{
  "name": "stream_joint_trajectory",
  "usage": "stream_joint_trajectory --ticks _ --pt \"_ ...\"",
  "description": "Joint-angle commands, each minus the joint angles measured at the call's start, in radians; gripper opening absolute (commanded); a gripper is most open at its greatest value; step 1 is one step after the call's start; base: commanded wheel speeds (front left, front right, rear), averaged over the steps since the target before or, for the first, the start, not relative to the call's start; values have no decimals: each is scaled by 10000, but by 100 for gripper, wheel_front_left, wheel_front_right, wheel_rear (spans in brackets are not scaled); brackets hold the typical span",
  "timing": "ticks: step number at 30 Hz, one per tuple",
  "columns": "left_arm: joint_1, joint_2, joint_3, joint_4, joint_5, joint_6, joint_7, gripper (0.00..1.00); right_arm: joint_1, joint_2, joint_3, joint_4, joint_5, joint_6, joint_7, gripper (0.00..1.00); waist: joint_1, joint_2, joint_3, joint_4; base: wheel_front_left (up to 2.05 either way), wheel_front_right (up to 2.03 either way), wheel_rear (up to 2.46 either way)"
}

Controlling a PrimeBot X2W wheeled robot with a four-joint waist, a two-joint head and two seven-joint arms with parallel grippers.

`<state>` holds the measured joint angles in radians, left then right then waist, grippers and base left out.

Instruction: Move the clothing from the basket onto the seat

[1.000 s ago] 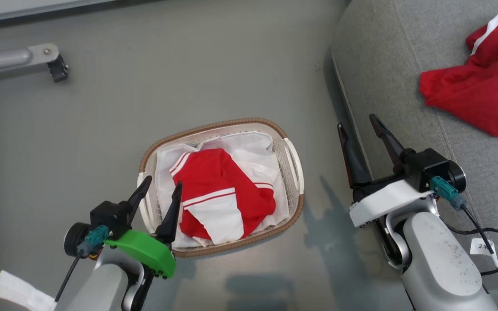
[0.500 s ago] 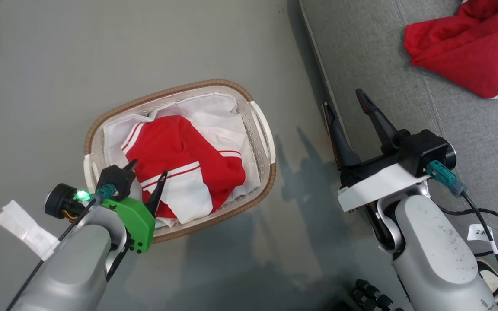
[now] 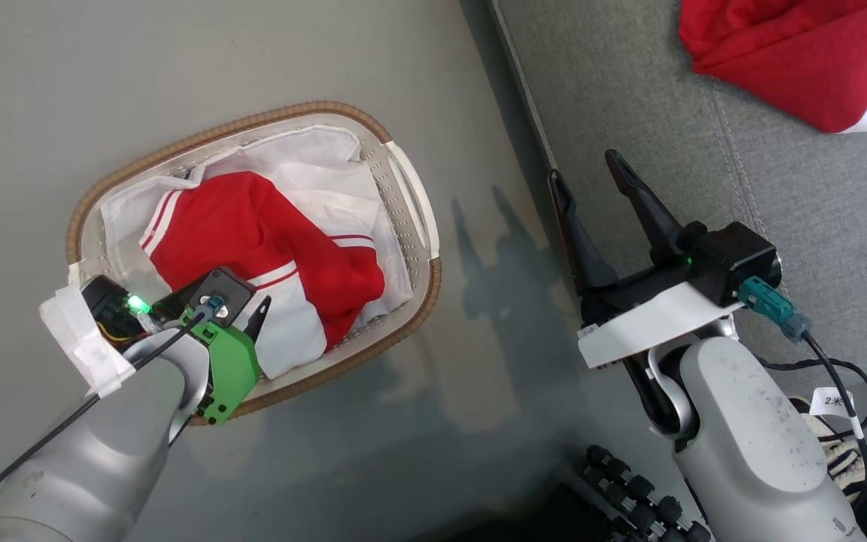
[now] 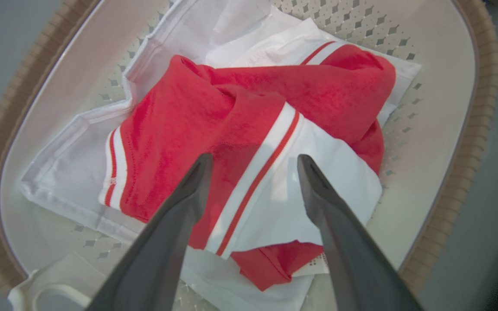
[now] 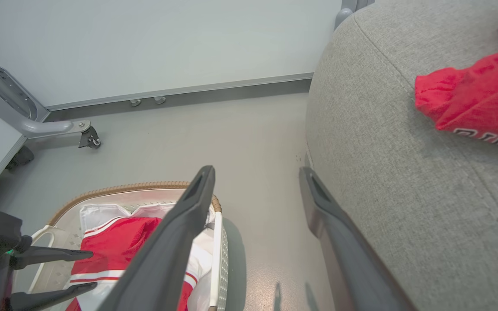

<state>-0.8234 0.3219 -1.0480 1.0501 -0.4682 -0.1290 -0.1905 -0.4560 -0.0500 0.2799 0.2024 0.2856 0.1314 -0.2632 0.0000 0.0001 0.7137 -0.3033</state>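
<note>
The basket [image 3: 253, 120] stands on the floor with a red garment with white stripes [image 3: 253, 226] crumpled on a white liner sheet [image 3: 313, 158]. My left gripper [image 3: 241, 312] points down into the basket's near end. In the left wrist view my left gripper [image 4: 254, 159] is open, its fingertips straddling the garment's [image 4: 214, 108] striped white panel; contact cannot be told. My right gripper [image 3: 584, 167] hangs open and empty over the front edge of the grey seat [image 3: 667, 150]. A second red garment [image 3: 780, 53] lies on the seat, and shows white lettering [image 5: 478, 90] in the right wrist view.
A metal frame leg with a caster [image 5: 80, 129] stands by the pale wall [image 5: 145, 43] beyond the basket. Dark ribbed wheels [image 3: 629, 489] sit at the lower edge near my right arm. Grey floor [image 3: 479, 301] runs between basket and seat.
The head camera has tilted, shifting the whole picture. My left gripper has dropped from the basket's near rim down over the red garment, still open. The right gripper stays open.
</note>
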Motion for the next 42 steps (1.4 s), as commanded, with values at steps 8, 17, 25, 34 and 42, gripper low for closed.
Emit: stream_joint_trajectory --ticks 8,17,25,34,42 --pt "-1060 -7 -814 929 655 -35 74 100 -356 -28 84 -183 259 -14 -23 100 0 -1 809 -332 0 0 0" --pt "-1650 -228 -1511 1544 1042 -34 216 100 -588 -26 91 -317 403 -14 -23 100 0 -1 1406 -447 0 0 0" --pt "-2038 -333 -1801 1794 985 -34 641 100 -706 -26 230 -468 617 -14 -23 100 0 -1 1770 -565 0 0 0" --pt "-2187 -170 -2081 1723 784 -34 871 100 -719 -26 217 -569 777 -14 -23 100 0 -1 2070 -652 0 0 0" --pt "-1979 10 -2255 1364 595 -34 846 0 -748 -26 201 -436 803 -14 -23 100 0 -1 1969 -639 0 0 0"
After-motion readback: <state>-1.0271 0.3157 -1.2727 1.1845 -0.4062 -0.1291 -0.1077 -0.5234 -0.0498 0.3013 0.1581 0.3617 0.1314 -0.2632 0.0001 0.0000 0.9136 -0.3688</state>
